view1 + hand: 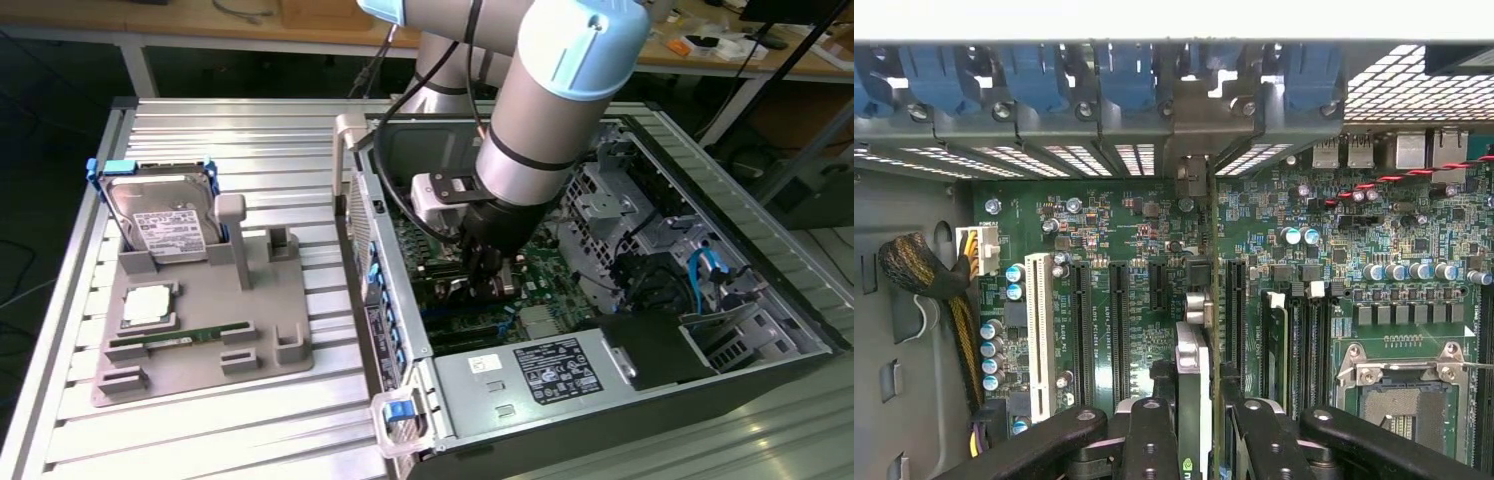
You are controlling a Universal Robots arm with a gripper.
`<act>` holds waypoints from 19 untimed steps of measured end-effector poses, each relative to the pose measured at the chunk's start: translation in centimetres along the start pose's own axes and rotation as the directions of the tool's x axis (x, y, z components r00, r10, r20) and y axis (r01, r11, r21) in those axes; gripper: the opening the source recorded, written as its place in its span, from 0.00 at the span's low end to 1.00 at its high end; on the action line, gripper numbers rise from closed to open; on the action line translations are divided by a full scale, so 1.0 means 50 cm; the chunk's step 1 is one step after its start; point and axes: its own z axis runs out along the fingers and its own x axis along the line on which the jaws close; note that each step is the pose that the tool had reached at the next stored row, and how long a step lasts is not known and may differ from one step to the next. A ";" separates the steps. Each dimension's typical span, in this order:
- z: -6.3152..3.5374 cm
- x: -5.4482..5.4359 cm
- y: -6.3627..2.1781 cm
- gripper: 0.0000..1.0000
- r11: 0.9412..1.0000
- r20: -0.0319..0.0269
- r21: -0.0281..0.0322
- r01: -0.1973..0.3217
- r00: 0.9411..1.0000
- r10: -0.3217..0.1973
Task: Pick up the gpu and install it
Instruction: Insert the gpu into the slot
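Observation:
My gripper [483, 280] is down inside the open computer case [387, 300], over the green motherboard [547, 270]. In the wrist view the gpu [1194, 340] is seen edge-on, a thin card standing upright between black expansion slots. Its silver bracket [1192, 180] reaches up to the case's rear slot wall. The gripper [1199, 445] is shut on the card, with one dark finger [1152, 440] on each side of it. Whether the card's edge sits fully in a slot is hidden.
A grey fixture [200, 370] on the exterior view's left holds a silver hard drive [160, 225], a processor [147, 303] and a green memory stick [180, 338]. Inside the case are a white slot [1037, 335], a braided cable bundle [924, 270], the processor socket [1404, 400] and a power supply [534, 375].

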 end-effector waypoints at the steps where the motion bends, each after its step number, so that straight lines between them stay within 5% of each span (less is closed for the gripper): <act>1: 0.002 0.000 0.000 0.27 1.000 0.000 0.000 0.000 1.000 0.000; 5: 0.020 0.001 0.000 0.27 1.000 0.000 0.000 0.000 1.000 0.000; 19: 0.020 0.001 0.000 0.27 1.000 0.000 0.000 0.000 1.000 0.000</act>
